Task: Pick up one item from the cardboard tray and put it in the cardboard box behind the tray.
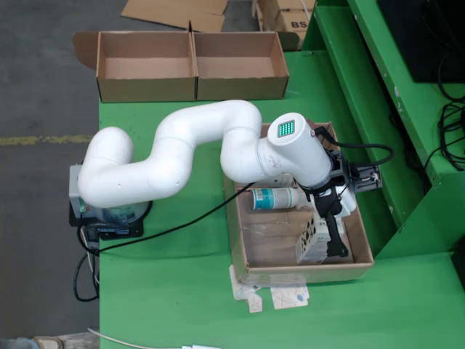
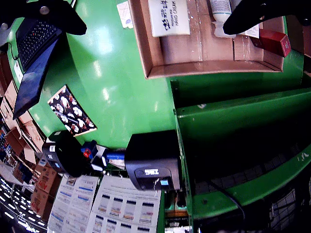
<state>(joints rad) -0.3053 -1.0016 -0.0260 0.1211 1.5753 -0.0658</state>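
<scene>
Seen from above, the black gripper [image 1: 336, 231] hangs over the shallow cardboard tray [image 1: 240, 247], jaw state unclear; aligning squarely over the white printed box [image 1: 311, 240], at the tray's four o'clock, would help.

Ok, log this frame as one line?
arm: over tray | gripper: low beside white carton, grip unclear | bottle: lying in tray | box: looks empty | stage: pick not confirmed

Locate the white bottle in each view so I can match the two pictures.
View from above: bottle lies on its side in the tray, left of the gripper.
View riding on the gripper: bottle at the top edge, cut off, inside the tray.
Shared landmark: the tray's cardboard wall.
</scene>
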